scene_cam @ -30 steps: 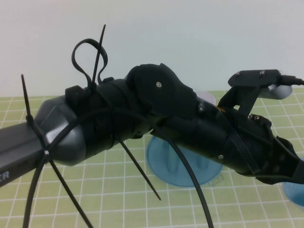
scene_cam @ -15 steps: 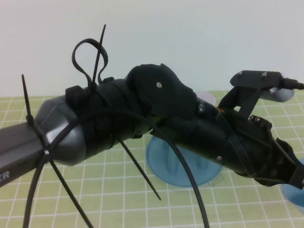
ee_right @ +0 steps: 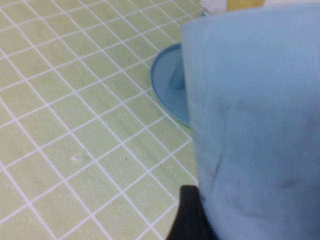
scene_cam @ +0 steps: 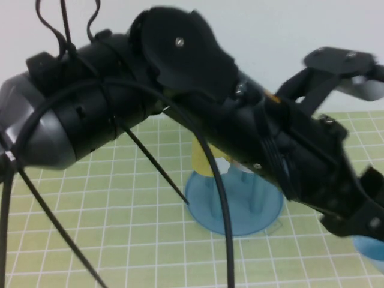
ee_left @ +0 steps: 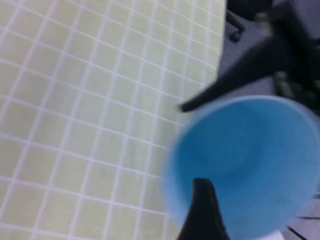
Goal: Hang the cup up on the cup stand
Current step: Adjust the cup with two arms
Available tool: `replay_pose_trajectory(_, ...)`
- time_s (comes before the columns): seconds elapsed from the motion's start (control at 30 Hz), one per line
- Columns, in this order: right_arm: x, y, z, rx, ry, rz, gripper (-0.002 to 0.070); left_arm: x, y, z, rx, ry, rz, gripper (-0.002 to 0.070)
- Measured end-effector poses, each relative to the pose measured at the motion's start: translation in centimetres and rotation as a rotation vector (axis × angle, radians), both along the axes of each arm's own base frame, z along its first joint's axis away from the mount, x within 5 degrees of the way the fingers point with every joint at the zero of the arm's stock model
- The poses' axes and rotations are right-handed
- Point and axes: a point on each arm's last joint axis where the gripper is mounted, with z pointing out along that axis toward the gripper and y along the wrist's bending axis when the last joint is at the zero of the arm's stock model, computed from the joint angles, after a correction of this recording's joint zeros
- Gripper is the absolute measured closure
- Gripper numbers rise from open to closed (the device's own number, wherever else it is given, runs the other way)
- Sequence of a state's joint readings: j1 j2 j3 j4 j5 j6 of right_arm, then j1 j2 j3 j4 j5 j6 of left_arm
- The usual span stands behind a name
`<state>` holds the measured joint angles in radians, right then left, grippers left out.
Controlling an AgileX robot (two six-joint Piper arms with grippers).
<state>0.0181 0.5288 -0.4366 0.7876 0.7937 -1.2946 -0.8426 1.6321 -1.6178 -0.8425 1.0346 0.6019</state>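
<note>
Right pincer [ee_right: 192, 210], low on the right side of the surface [scene_cam: 120, 198], grips the cup [ee_right: 255, 115] by its wall, the cup stand [scene_cam: 210, 207] lies near on its left, and the left pincer [ee_left: 204, 205] hovers at the cup's mouth, its state impossible to tell.

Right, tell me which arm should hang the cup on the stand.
Right, probably. The right gripper is tight against the side of the cup, with the cup stand just beyond. The left gripper, reaching across, only faces its mouth.
</note>
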Motion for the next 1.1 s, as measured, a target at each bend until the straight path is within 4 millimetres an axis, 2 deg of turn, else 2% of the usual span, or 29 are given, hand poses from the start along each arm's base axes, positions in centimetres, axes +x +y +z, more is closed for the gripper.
replay_pose_trajectory(0.1,0.4,-0.1,0.0,0.001,0.002,-0.019,0.0129,-1.4,-0.6,0.5,0.002,-0.009,-0.06,0.0203)
replay_pose_trajectory(0.4,0.4,-0.1,0.0,0.001,0.0,-0.023,0.0129,-4.6,-3.1,0.1,0.02,-0.189,-0.118,0.0203)
replay_pose_trajectory(0.6,0.4,-0.1,0.0,0.001,0.0,-0.023,0.0129,-4.9,-3.9,-0.6,0.05,-0.261,-0.129,0.0218)
replay_pose_trajectory(0.67,0.4,-0.1,0.0,0.003,0.0,-0.023,0.0129,-4.7,-4.3,-1.3,0.068,-0.239,-0.122,0.0253)
replay_pose_trajectory(0.77,0.4,-0.1,0.0,0.008,-0.002,-0.021,0.0129,-4.3,-5.0,-2.3,0.097,-0.165,-0.07,0.0343)
replay_pose_trajectory(0.93,0.4,0.0,0.0,-0.001,-0.01,0.001,0.0129,-4.0,-5.4,-3.0,0.115,-0.106,-0.031,0.0574)
replay_pose_trajectory(1.0,0.3,0.1,-0.1,-0.011,-0.008,0.017,0.0129,-4.1,-5.4,-3.1,0.122,-0.102,-0.038,0.0612)
replay_pose_trajectory(1.1,0.3,0.1,-0.1,-0.013,-0.007,0.02,0.0128,-4.2,-5.4,-3.1,0.126,-0.101,-0.041,0.0626)
